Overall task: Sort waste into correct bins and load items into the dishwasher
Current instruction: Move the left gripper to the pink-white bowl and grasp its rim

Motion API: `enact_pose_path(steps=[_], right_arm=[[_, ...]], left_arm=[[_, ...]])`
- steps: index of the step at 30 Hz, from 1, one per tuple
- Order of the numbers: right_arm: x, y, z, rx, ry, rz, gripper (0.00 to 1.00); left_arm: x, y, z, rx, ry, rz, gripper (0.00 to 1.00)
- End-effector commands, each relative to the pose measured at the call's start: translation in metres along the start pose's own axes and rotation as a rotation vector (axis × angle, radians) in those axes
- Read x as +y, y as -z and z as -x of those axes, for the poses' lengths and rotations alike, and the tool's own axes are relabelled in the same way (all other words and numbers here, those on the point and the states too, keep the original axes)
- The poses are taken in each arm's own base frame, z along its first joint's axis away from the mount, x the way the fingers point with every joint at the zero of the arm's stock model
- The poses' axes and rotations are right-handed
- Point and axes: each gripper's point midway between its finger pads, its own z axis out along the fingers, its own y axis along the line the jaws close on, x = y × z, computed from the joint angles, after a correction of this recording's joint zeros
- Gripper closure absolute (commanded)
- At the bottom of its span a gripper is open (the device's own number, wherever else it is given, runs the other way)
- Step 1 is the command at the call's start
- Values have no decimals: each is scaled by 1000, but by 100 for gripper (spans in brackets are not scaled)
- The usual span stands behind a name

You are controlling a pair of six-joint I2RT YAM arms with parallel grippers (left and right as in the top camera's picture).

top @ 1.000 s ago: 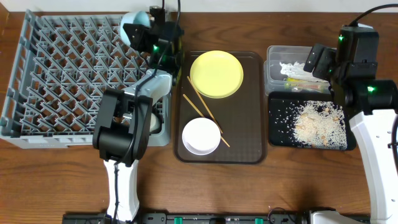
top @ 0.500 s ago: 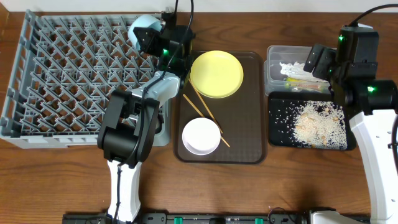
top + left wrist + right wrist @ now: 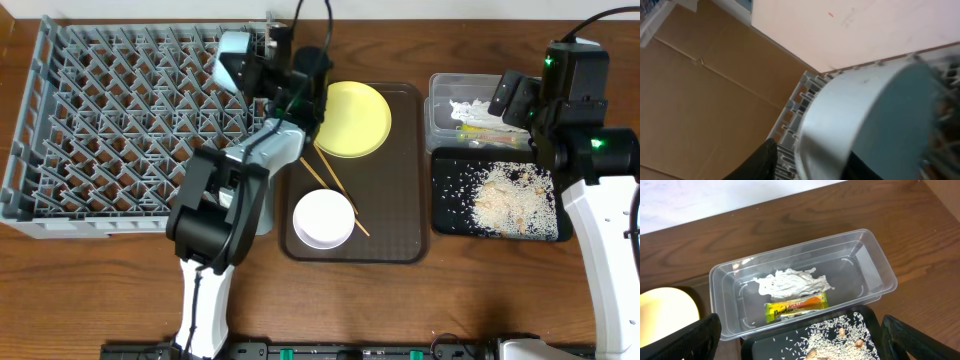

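Note:
The light blue bowl [image 3: 236, 68] stands on edge among the pegs at the far right corner of the grey dishwasher rack [image 3: 110, 130]. My left gripper [image 3: 272, 74] straddles its rim. In the left wrist view the bowl's wall [image 3: 865, 115] runs between the fingers, and a gap shows beside the left finger [image 3: 765, 160], so the jaws are open. My right gripper [image 3: 800, 345] hangs wide open and empty over the clear tub [image 3: 875, 265], which holds crumpled white paper [image 3: 792, 284] and the snack wrapper [image 3: 796, 306]. Rice [image 3: 515, 200] lies on the black tray [image 3: 445, 190].
The brown serving tray [image 3: 400, 200] between rack and bins carries the yellow plate [image 3: 348, 118], the white bowl [image 3: 323, 218] and two crossed chopsticks [image 3: 328, 178]. My left arm reaches over the rack's right edge. The table's far edge runs just behind the rack.
My left arm swung right and slightly nearer with the blue bowl, which now stands on edge in the rack. The left jaws have parted from the bowl's wall. The right arm has not moved.

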Motion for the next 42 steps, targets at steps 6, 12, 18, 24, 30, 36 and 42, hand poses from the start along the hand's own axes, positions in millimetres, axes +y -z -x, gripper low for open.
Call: enact_pose_path(steps=[6, 12, 18, 24, 30, 36, 42], right_arm=[[-6, 1, 3, -12, -19, -22, 1], [-6, 1, 3, -12, -19, -22, 1], [-6, 1, 3, -12, -19, -22, 1], [-6, 1, 3, -12, -19, -22, 1], [-6, 1, 3, -12, -19, -22, 1], [-6, 1, 3, -12, -19, -22, 1], [-6, 1, 3, -12, -19, -22, 1]], left_arm=[[-16, 10, -17, 12, 73, -7, 38], [-38, 12, -21, -14, 46, -116, 25], [-42, 22, -1, -58, 101, -180, 13], [-48, 41, 23, -116, 140, -255, 10], [-52, 80, 46, -177, 277, -370, 7], [-56, 144, 75, -225, 329, -730, 7], [-59, 198, 35, 104, 209, -1225, 7]])
